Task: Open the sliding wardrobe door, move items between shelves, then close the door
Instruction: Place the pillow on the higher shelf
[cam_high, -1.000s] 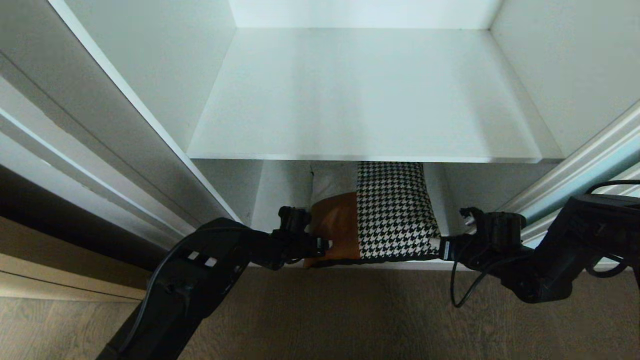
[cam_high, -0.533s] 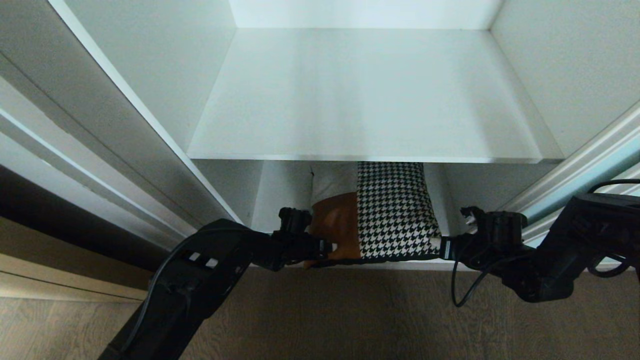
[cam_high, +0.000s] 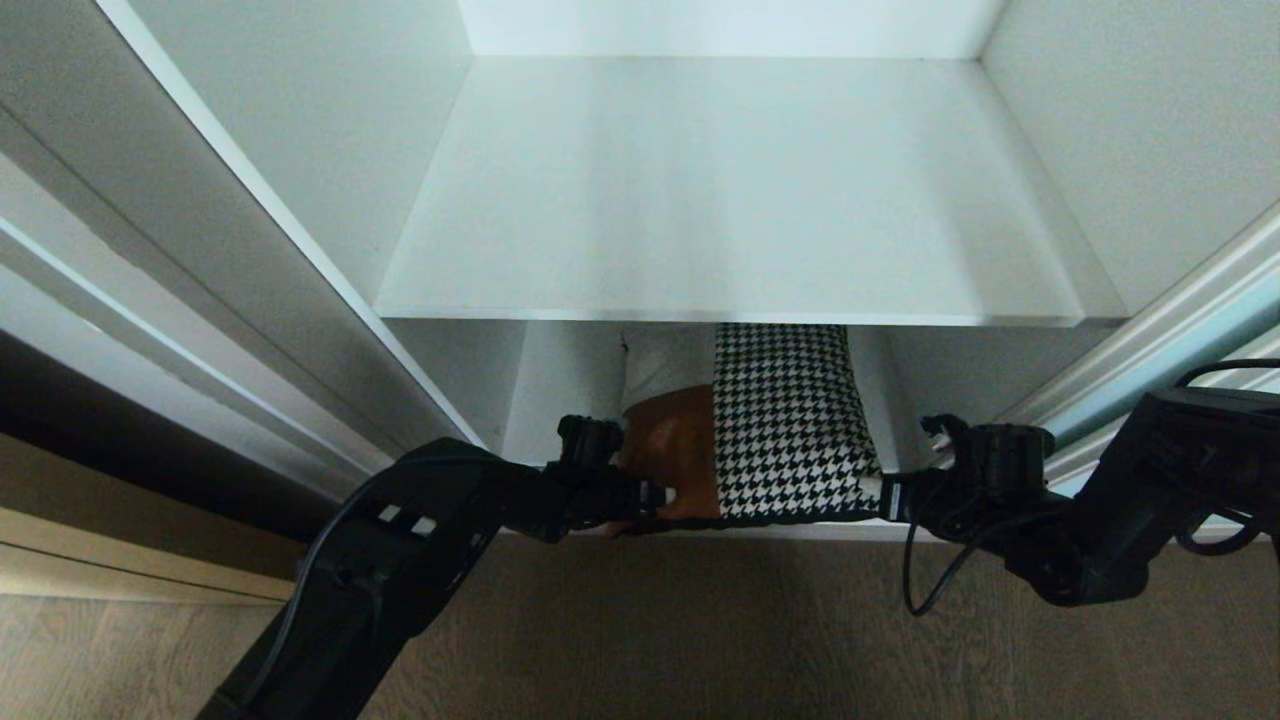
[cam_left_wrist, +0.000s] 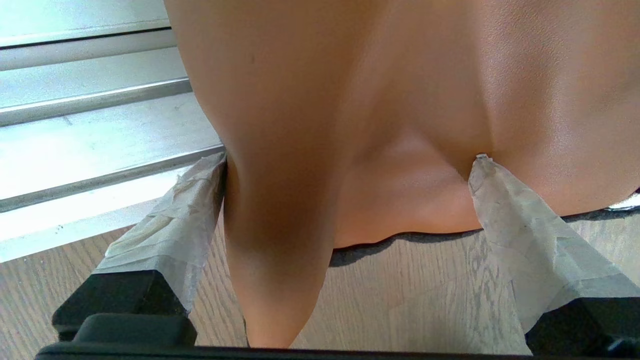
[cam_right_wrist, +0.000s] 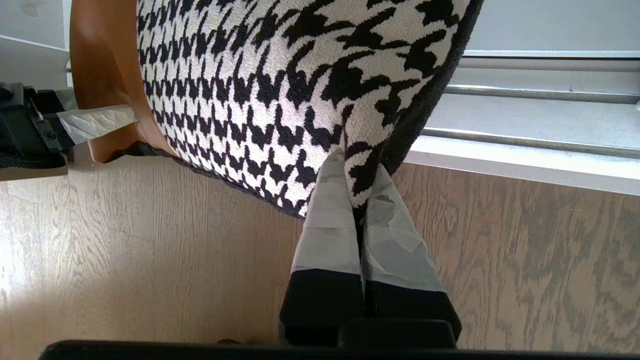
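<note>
1. R gripper (cam_right_wrist: 352, 175) pinched tight on cushion (cam_high: 760, 430) houndstooth corner, for lifting.
2. L gripper (cam_left_wrist: 350, 160) spread wide, leather corner between fingers (cam_left_wrist: 505, 210), not yet clamped.
3. Cushion low, under upper shelf (cam_high: 730, 200).

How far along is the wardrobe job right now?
Done: the sliding door stands open. In hand: the right gripper pinches the cushion at its houndstooth corner on the bottom level, and the open left gripper straddles its leather end. Left: raising it onto the upper shelf, then closing the door.

Cushion (cam_high: 760, 420) rear half hidden beneath upper shelf (cam_high: 740, 190).
</note>
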